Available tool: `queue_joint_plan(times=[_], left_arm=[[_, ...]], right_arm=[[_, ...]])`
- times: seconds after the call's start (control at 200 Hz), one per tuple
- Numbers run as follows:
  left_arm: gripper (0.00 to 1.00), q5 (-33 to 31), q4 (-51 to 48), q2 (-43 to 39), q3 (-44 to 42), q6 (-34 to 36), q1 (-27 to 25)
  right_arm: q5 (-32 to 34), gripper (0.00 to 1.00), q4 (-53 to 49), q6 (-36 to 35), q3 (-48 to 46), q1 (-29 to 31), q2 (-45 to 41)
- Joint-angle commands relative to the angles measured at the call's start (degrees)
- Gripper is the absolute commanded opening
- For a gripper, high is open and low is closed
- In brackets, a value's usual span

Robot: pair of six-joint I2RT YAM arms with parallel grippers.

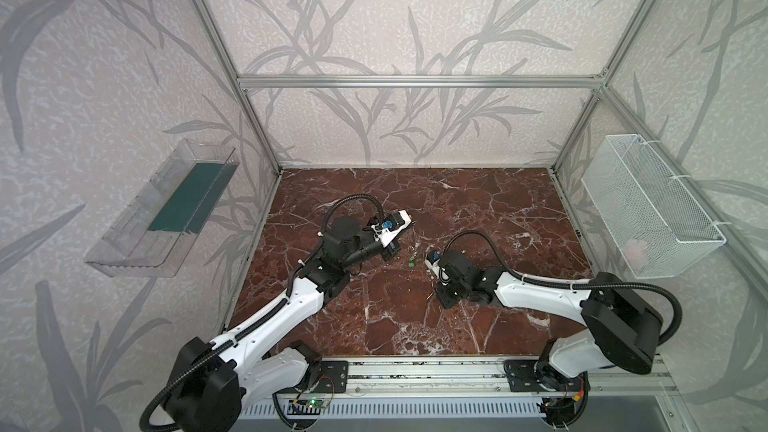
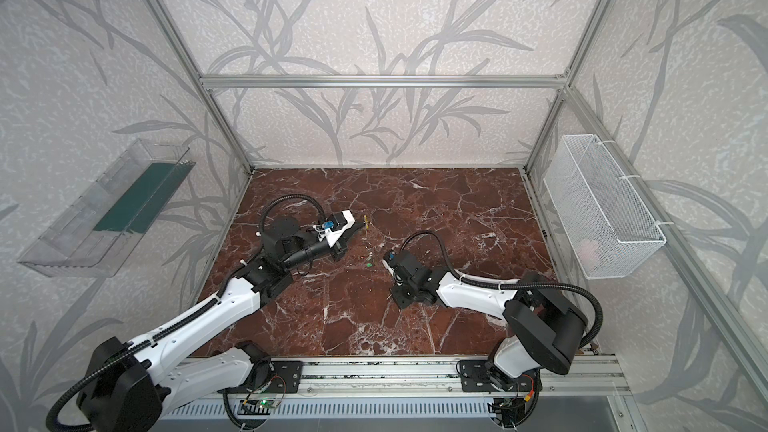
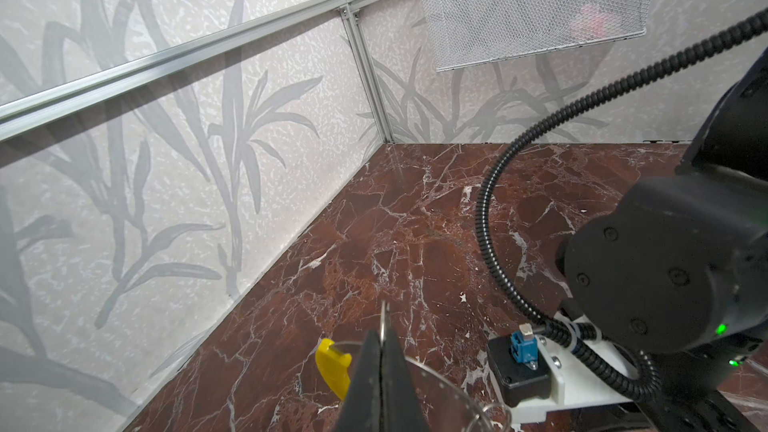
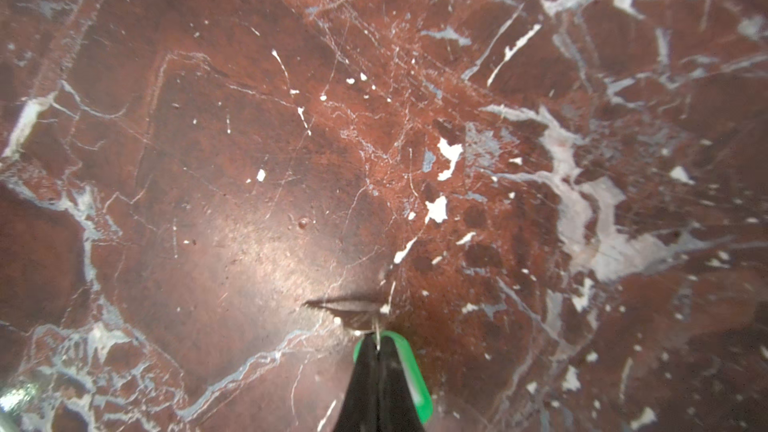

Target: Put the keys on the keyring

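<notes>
At mid-table, both pincers pinching; open marble beyond

Nearest, right gripper pressed together on a green-tagged key, tag's long axis along the jaws, rounded end forward, low over the table; farther, left gripper clamps the keyring band, yellow sleeve just beside; bare marble reaches the back wall.
</notes>
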Motion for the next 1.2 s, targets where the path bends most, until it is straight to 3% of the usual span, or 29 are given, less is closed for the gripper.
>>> queue_joint_plan(times=[0.0, 0.27, 0.575, 0.875, 1.195], left_arm=[[0.00, 3.4, 5.1, 1.3, 0.6, -1.3, 0.3], [0.00, 9.4, 9.9, 6.0, 2.5, -4.1, 0.3], [0.00, 13.1, 11.5, 8.4, 4.0, -4.4, -0.8], [0.00, 12.6, 8.4, 9.0, 6.2, -1.6, -5.6], [0.00, 10.7, 5.5, 10.0, 8.0, 0.7, -9.7]], right_arm=[[2.7, 0.00, -4.4, -1.2, -0.4, 0.2, -5.1], [9.3, 0.00, -12.0, -3.2, -1.5, 0.2, -22.4], [5.3, 0.00, -15.2, -14.1, -0.5, -0.6, -40.7], [0.5, 0.00, -9.6, -18.6, 1.2, -0.6, -43.6], [0.0, 0.00, -2.1, -19.3, -0.6, -0.6, -44.5]])
